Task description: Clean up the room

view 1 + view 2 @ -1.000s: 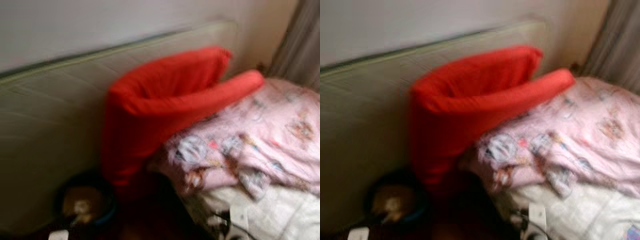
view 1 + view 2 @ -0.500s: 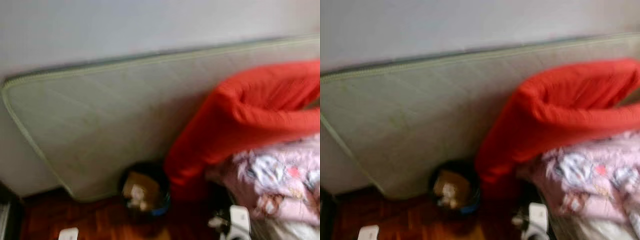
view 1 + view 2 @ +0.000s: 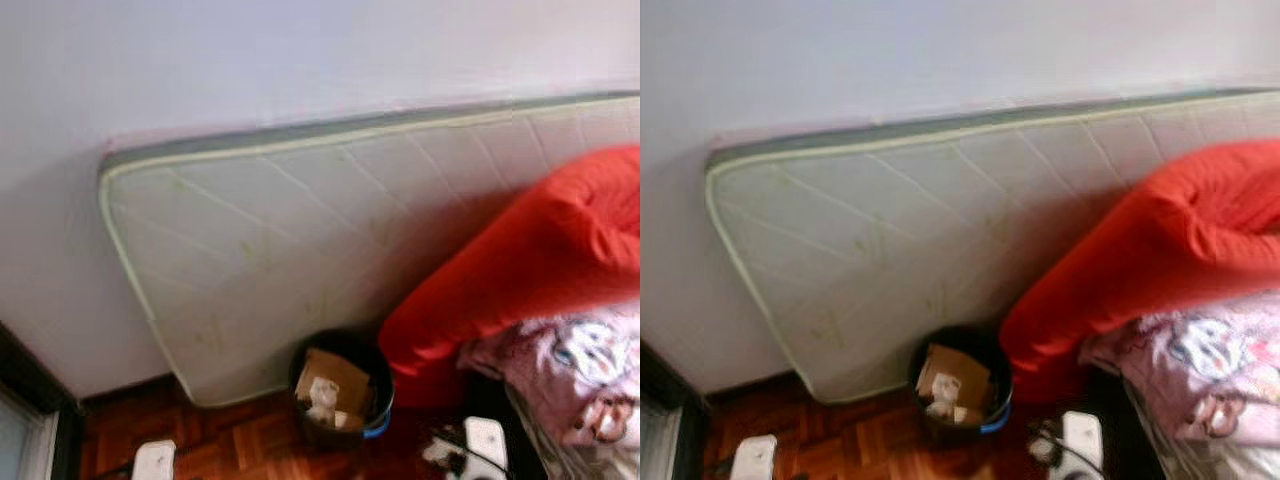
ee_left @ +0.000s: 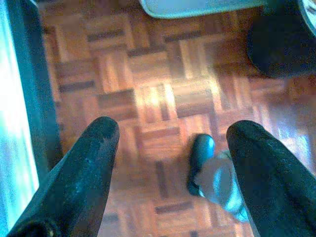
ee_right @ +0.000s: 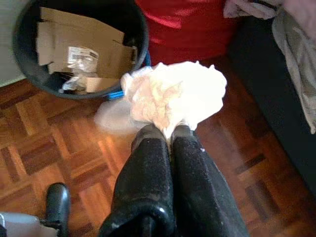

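Observation:
My right gripper (image 5: 170,131) is shut on a crumpled white paper wad (image 5: 173,96), held just above the parquet floor beside a black waste bin (image 5: 79,47). The bin (image 3: 340,400) holds pieces of cardboard and stands on the floor against a pale mattress (image 3: 300,250). My left gripper (image 4: 173,143) hangs open over parquet, with nothing between its fingers (image 4: 94,163).
The mattress leans on the white wall. A red cushion (image 3: 530,270) slumps from it onto a bed with a pink patterned blanket (image 3: 590,370). The dark bed base (image 5: 281,98) is close beside the right gripper. A dark door frame (image 4: 29,98) edges the floor on the left.
The head camera has swung left, so the cushion and blanket slid to the right of the picture and the mattress's left end and the bin came into full view.

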Controlling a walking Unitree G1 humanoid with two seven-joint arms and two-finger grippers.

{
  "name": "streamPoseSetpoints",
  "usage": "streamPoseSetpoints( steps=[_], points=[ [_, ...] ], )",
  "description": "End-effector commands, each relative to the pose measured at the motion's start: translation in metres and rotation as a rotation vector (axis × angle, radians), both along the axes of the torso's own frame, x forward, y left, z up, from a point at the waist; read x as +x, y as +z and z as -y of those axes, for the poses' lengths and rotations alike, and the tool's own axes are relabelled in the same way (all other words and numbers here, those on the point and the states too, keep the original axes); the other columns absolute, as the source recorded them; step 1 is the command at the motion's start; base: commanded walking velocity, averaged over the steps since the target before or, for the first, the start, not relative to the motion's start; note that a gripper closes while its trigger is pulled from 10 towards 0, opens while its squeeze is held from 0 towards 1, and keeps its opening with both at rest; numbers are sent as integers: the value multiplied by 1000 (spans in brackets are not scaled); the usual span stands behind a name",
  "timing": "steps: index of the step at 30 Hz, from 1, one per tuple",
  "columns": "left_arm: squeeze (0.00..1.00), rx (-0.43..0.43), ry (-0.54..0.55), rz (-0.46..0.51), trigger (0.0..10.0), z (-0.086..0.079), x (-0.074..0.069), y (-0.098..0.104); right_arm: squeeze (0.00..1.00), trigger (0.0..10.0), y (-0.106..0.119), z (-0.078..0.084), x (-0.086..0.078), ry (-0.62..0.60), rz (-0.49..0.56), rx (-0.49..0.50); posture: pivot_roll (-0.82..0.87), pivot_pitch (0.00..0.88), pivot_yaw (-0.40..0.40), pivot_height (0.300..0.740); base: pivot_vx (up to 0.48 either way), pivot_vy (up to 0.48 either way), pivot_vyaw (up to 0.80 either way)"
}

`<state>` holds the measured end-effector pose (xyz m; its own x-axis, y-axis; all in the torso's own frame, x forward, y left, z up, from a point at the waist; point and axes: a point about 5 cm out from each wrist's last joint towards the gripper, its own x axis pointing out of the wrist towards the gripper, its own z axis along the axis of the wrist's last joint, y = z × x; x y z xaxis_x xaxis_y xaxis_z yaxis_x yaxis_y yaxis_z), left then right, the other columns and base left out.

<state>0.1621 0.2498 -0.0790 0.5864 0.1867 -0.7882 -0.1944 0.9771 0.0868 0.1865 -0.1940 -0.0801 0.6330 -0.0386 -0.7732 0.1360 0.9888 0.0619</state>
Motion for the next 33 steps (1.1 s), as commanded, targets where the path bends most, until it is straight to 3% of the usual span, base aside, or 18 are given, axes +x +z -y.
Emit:
streamPoseSetpoints(
  steps=[1,9,20,26,33],
  points=[
    [0,-11,6,7,10000,1,1,0,0,10000,-1,9,-6,-13,-18,-17,67,0,-47,740,0,266,0],
    [0,-4,10,7,10000,-5,-2,1,0,10000,-1,8,-5,-19,-15,-12,66,0,-46,740,0,33,0],
    [0,-25,11,3,10000,0,-3,-1,0,10000,-1,7,-4,-12,-15,-12,62,0,-40,740,0,0,0],
    [0,-33,4,-1,10000,7,-3,-3,0,10000,-1,6,-3,-10,-9,-6,63,0,-40,740,306,0,759],
    [0,-27,25,-23,10000,-9,-24,-6,0,10000,-1,7,-3,-28,-7,-3,65,0,-41,740,309,0,0]
  ],
)
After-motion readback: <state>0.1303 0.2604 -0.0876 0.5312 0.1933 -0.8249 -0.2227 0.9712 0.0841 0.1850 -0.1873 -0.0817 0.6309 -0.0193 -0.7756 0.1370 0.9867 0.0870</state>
